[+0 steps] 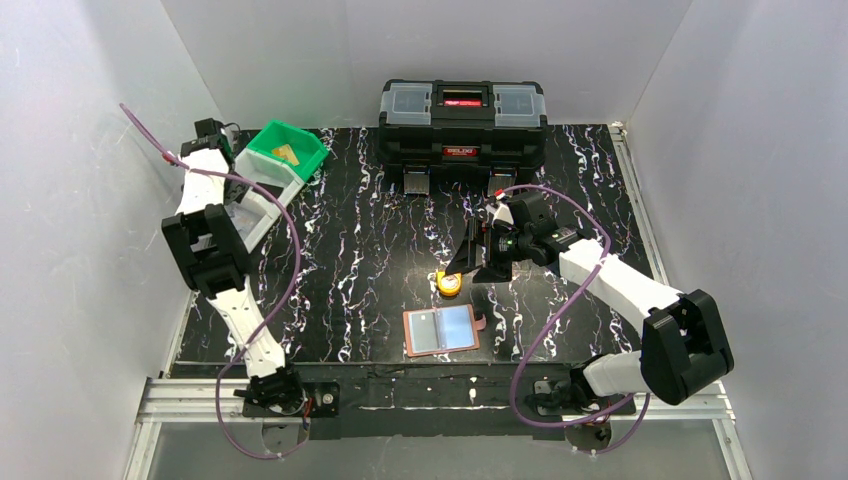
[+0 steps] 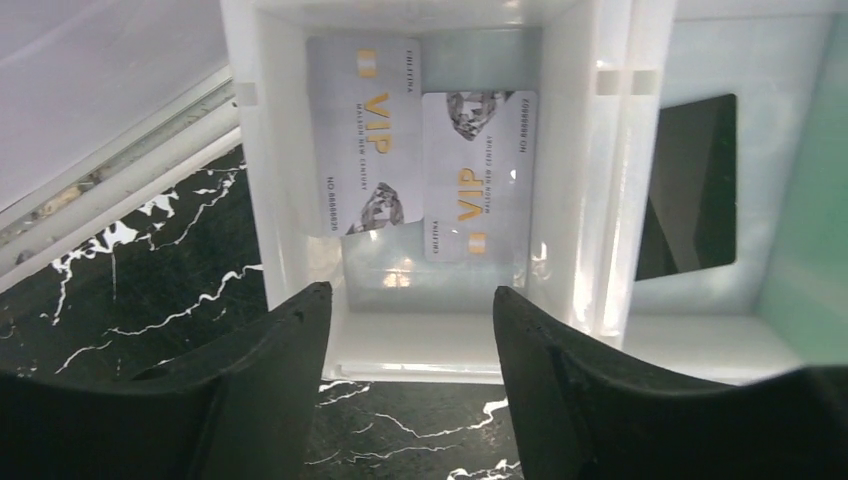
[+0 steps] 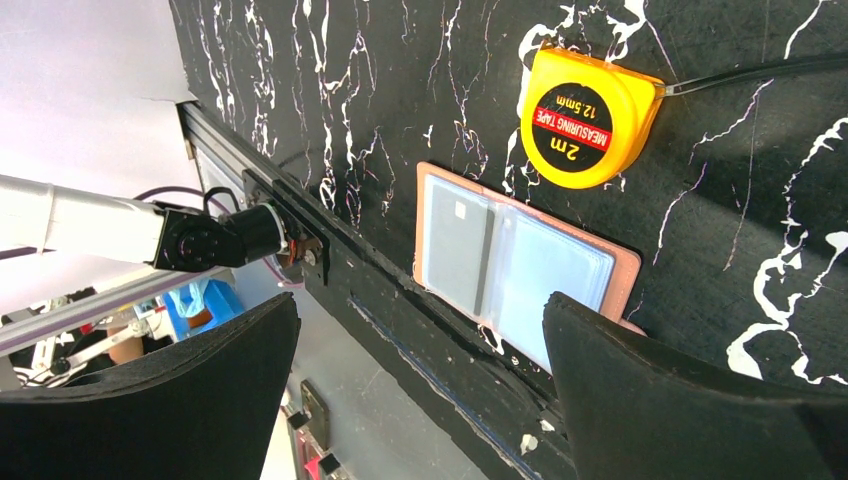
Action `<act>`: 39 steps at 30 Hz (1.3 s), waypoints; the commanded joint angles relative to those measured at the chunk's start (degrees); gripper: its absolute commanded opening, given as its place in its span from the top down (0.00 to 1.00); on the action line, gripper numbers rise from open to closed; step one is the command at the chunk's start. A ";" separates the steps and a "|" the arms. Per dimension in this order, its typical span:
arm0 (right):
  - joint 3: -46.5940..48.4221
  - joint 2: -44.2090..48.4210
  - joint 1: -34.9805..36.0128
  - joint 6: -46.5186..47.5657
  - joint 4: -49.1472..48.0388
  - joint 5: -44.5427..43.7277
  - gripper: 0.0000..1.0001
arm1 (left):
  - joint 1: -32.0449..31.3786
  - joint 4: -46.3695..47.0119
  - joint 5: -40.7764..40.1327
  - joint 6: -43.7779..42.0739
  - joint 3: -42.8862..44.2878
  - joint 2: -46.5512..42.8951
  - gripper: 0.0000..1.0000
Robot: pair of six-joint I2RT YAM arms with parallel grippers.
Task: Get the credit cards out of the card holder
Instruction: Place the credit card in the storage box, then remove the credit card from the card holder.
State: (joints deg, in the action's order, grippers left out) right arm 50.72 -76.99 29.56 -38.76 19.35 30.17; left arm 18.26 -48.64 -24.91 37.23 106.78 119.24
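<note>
At lower centre the card holder (image 1: 441, 330) is laid open; two credit cards (image 2: 365, 150) are already dropped in the white bin (image 2: 575, 200) under the empty, parted left hand (image 2: 410, 302); the right hand (image 3: 420, 325) is spread wide.

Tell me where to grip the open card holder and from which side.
Probably the snap tab on the right edge of the card holder, with the right claw coming in low from the right. The holder lies open and flat, sleeves up, so its edges give little to pinch; the tape measure sits close behind it.
</note>
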 commanded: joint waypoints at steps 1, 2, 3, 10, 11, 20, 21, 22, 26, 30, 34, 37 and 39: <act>-0.42 -0.09 -0.45 0.75 -1.29 -0.12 0.02 | 0.19 0.22 3.90 -1.64 2.10 -5.84 0.38; -0.51 -0.09 -0.47 0.70 -1.17 -0.33 0.01 | 0.18 0.25 5.17 -2.01 1.97 -6.39 0.36; -0.62 -0.09 -0.40 0.67 -1.21 -0.52 0.02 | 0.05 0.41 6.39 -2.53 1.77 -7.01 0.35; -1.54 -0.22 -0.25 -0.16 -1.35 -0.83 0.02 | -2.15 0.22 11.57 -4.38 -2.85 -11.96 0.29; -1.57 -0.26 -0.13 -0.18 -1.15 -1.31 0.02 | -2.68 0.23 12.41 -4.39 -4.20 -13.08 0.28; -3.04 -0.70 4.06 -1.74 -0.67 -6.21 0.02 | -11.65 1.61 20.06 -4.80 -22.85 -26.76 0.25; -3.16 -0.77 4.93 -2.01 -0.63 -6.78 0.02 | -12.96 2.00 21.45 -4.94 -25.46 -28.71 0.25; -3.26 -0.87 5.96 -2.53 -0.51 -7.65 0.02 | -14.48 2.24 22.57 -5.02 -27.99 -30.49 0.26; -3.40 -1.26 10.67 -5.03 -0.28 -11.71 0.02 | -21.45 3.21 27.97 -5.04 -37.29 -38.40 0.25; -3.57 -2.66 15.22 -7.96 -0.83 -14.76 0.10 | -27.65 4.79 32.41 -3.45 -45.93 -44.99 0.26; -2.45 -5.15 20.49 -10.27 -0.51 -18.96 0.19 | -31.59 7.51 37.32 -1.32 -53.35 -51.32 0.26; -0.93 -7.81 23.76 -12.28 0.52 -21.75 0.24 | -34.43 9.22 40.52 -0.04 -57.92 -54.86 0.25; 0.23 -9.58 25.38 -13.70 1.07 -23.40 0.28 | -36.24 9.94 41.55 0.50 -60.22 -56.45 0.26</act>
State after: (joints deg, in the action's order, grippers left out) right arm 47.94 -83.96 51.81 -48.60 19.57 12.29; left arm -15.14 -40.77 11.31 35.86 50.22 66.30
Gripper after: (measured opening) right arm 0.748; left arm 0.744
